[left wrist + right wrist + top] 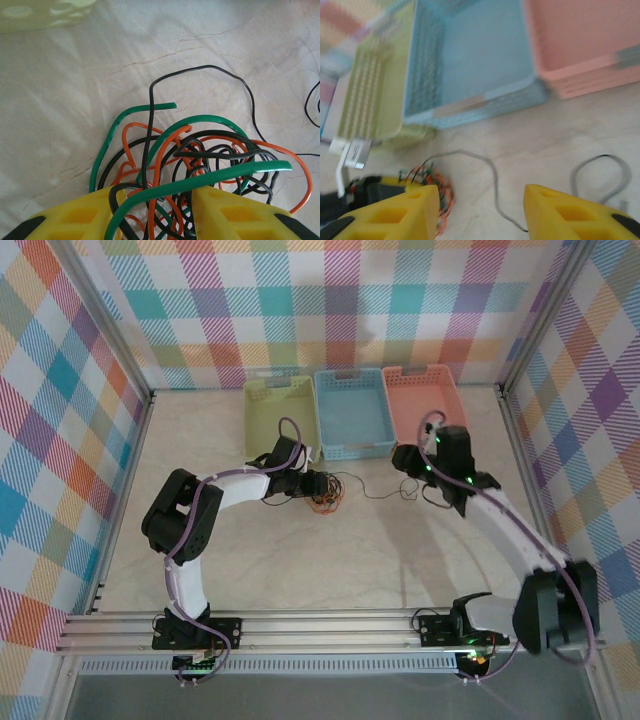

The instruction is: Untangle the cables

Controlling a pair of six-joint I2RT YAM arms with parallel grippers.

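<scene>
The cables (pixel 328 496) form a small knot of orange, black and green wires on the table, left of centre. My left gripper (pixel 316 485) is at the knot. In the left wrist view its yellow fingers (pixel 80 215) are part open around the cables (pixel 215 154), with several strands between them and one green wire lying across both tips. One black cable (pixel 382 496) trails from the knot to the right. My right gripper (pixel 407 462) stands open above that strand (pixel 495 182), and nothing is between its fingers (pixel 405 212). The knot (pixel 439 189) lies well off to its left.
Three baskets stand in a row at the back: green (pixel 270 430), blue (pixel 352 430) and salmon (pixel 425 405). Checked walls close the table on three sides. Bare table lies in front of the knot and between the arms.
</scene>
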